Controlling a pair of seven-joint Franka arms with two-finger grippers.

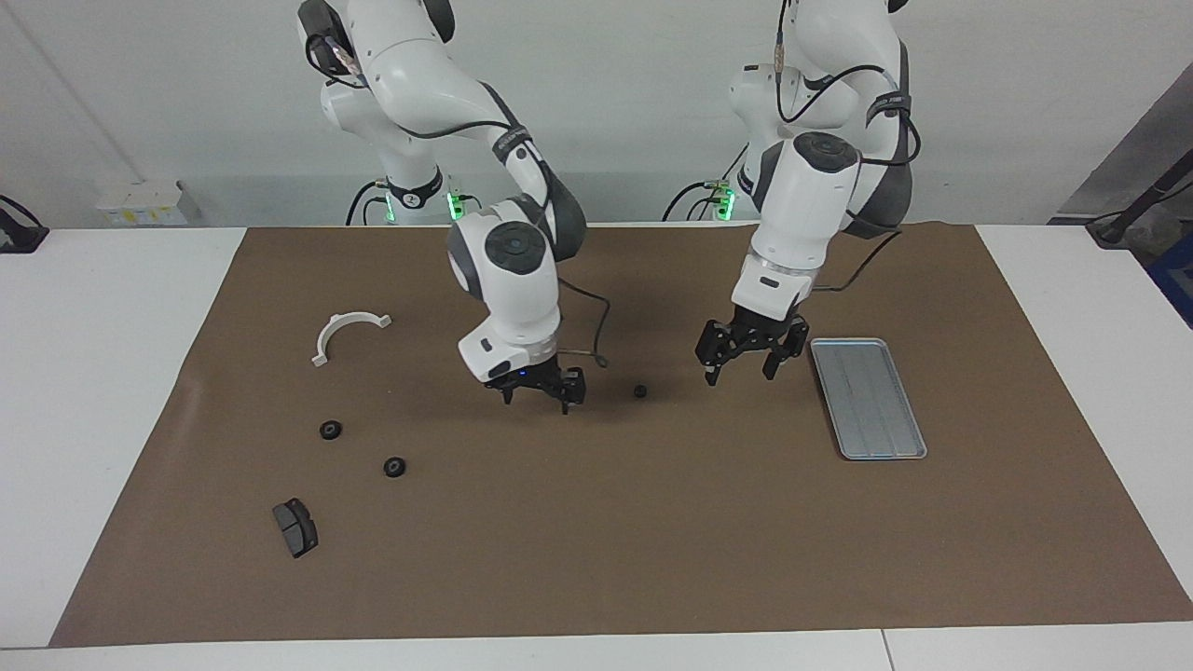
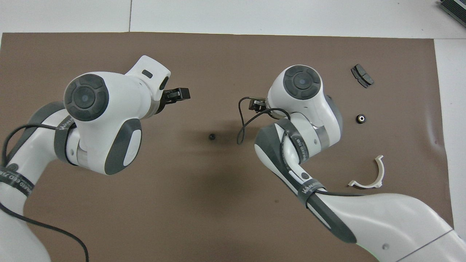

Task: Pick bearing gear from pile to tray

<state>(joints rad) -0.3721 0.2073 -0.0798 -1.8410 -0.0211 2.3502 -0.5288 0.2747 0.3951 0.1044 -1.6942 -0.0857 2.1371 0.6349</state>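
Bearing gear point(image 1: 640, 391), a tiny black round piece, lies alone on the brown mat point(image 1: 596, 522) between the two grippers, touching neither; the overhead view shows it point(image 2: 212, 137) as a dark dot on bare mat between the arms. Right gripper point(image 1: 538, 393) hangs low over the mat just beside this piece, toward the right arm's end; fingers pointed down, nothing visibly held, and they stand wide apart. Left gripper point(image 1: 742, 367) hovers over the mat between the piece and the tray point(image 1: 868, 399), fingers spread apart and empty. Tray lies flat toward the left arm's end of the table, nothing in it. Rest of the pile sits toward the right arm's end: white half-ring bracket point(image 1: 348, 335) nearest the robots, two more black round pieces point(image 1: 330, 430) and point(image 1: 394, 467) farther out, close to each other, and a dark grey brake pad point(image 1: 295, 527) farthest from the robots. In the overhead view the right arm covers one of the round pieces; only one point(image 2: 360, 118) shows, between bracket point(image 2: 369, 175) and brake pad point(image 2: 362, 75).
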